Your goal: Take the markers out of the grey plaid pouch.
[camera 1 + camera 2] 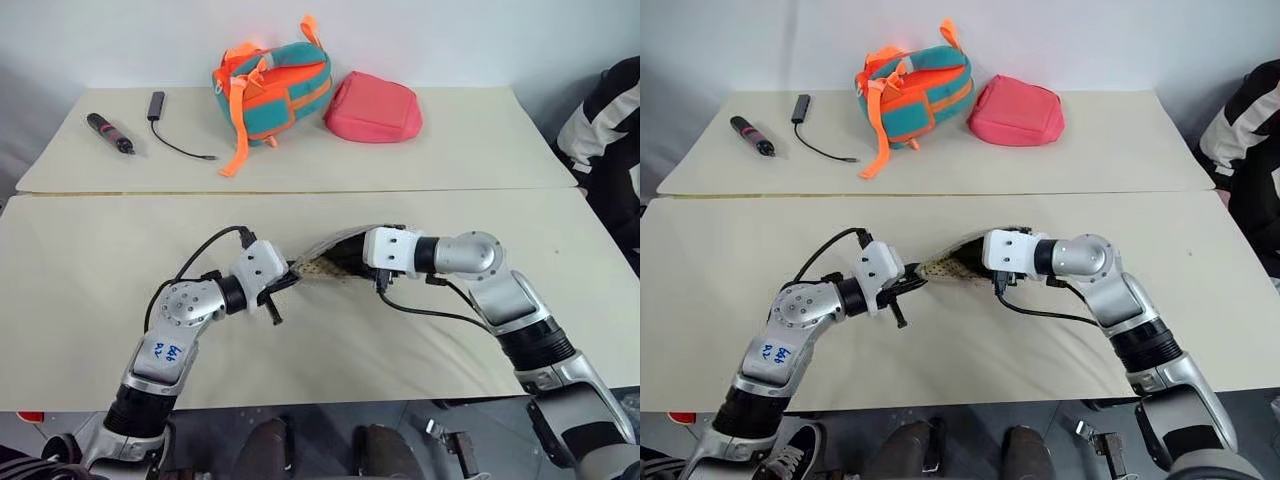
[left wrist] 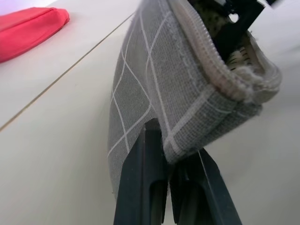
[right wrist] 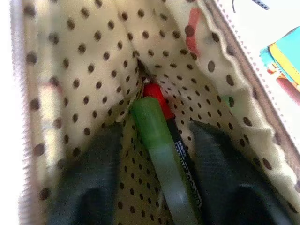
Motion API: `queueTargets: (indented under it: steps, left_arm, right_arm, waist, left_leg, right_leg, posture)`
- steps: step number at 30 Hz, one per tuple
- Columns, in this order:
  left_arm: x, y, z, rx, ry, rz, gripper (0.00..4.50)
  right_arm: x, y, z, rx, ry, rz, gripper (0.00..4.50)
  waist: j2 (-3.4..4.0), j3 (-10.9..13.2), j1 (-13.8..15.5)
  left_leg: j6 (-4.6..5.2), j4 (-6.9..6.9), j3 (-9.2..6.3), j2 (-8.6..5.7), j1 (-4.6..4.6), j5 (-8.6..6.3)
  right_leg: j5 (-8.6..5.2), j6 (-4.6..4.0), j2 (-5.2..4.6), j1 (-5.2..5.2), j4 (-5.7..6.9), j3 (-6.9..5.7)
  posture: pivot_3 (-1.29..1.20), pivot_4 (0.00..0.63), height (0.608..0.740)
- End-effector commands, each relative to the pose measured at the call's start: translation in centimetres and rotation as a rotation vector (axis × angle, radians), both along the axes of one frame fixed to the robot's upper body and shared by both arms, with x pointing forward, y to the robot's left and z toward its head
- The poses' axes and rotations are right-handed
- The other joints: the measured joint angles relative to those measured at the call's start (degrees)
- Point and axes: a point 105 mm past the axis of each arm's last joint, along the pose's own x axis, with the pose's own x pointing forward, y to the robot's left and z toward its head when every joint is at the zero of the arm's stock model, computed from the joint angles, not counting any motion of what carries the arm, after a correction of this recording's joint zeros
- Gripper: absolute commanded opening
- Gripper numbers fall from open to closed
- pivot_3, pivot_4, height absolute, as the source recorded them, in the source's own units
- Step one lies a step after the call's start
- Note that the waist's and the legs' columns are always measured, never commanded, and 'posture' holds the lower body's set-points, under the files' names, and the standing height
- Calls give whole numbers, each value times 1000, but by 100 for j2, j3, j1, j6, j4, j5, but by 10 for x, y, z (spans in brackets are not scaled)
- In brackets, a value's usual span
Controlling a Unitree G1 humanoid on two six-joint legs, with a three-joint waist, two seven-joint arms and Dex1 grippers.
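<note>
Markers (image 3: 161, 154) lie together deep in the pouch, and your right wrist camera catches them: a light green one on top, with a dark one bearing white print and a red end just beneath and touching it. They rest in the fold of the tan lining with dark dots. Your right claw (image 3: 157, 154) is inside the pouch with its two black fingers (image 3: 93, 178) spread apart, one on each side of the markers, not closed on them.

From the head cameras you see the grey plaid pouch (image 1: 335, 255) held up off the front bench (image 1: 100, 300), stretched between your two arms near the middle, its mouth turned toward the right arm so that a strip of dotted lining shows. The markers are hidden from there.

Your left wrist camera gives the outside instead: grey cloth with thin white grid lines, a pale zip edge curling over, and your left claw (image 2: 171, 173) pinched tight on the pouch's corner.

Farther off, on the rear bench (image 1: 480, 150), you have a teal and orange bag (image 1: 272, 85) beside a pink-red pouch (image 1: 373, 107), then a black cable with a small plug (image 1: 165, 125) and a dark pen with red bands (image 1: 109, 132) toward the left end. A person in a striped sleeve (image 1: 600, 120) stands at the right edge.
</note>
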Motion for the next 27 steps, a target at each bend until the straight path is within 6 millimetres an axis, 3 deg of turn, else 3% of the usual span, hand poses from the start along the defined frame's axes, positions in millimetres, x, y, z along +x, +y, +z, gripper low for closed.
queueTargets:
  steps: [1, 11, 16, 18, 22, 27]
  left_arm:
    - [-8, -10, 29, -103, 1, -57, 0]
    - [-28, -22, 28, -223, 386, -173, 0]
    - [-35, -29, 28, -262, 507, -205, 0]
    - [-43, -34, 31, -289, 580, -252, 0]
    - [-49, -30, -1, -153, 645, -201, 0]
    - [-26, -31, 10, -202, 521, -113, 0]
  right_arm:
    - [-7, -2, 33, -4, -66, 50, 1554]
    - [-32, -22, 41, -174, 172, 166, 1554]
    - [-46, -19, 45, -185, 297, 200, 1554]
    - [-50, -22, 39, -229, 363, 188, 1554]
    - [-46, -37, 14, -391, 399, 136, 1554]
    - [-43, -32, -2, -392, 399, 131, 1554]
  waist:
    - [0, 0, -1]
    - [-3, 2, 3]
    - [-3, 2, 8]
    - [-3, 3, 9]
    - [-4, 3, 1]
    - [-8, 5, 22]
  left_leg:
    - [0, 0, -1, 1, 0, 0]
    - [1, 34, -6, 13, -2, -16]
    - [-3, 42, -8, 23, -3, -24]
    - [-6, 43, -7, 25, -2, -28]
    - [-31, 45, -6, 23, -4, -47]
    - [-32, 54, 0, 21, -3, -48]
  right_leg:
    - [0, 0, 0, 0, 0, 0]
    - [0, 0, 1, 16, -3, -1]
    - [0, -1, 0, 17, -5, 1]
    - [0, -1, 0, 18, -7, 2]
    - [-1, -1, 1, 17, -11, 4]
    - [0, -1, 5, 21, -9, 8]
  posture:
    - [0, 150, 740]
    - [0, 150, 740]
    - [0, 150, 740]
    - [0, 150, 740]
    - [0, 150, 740]
    - [0, 150, 740]
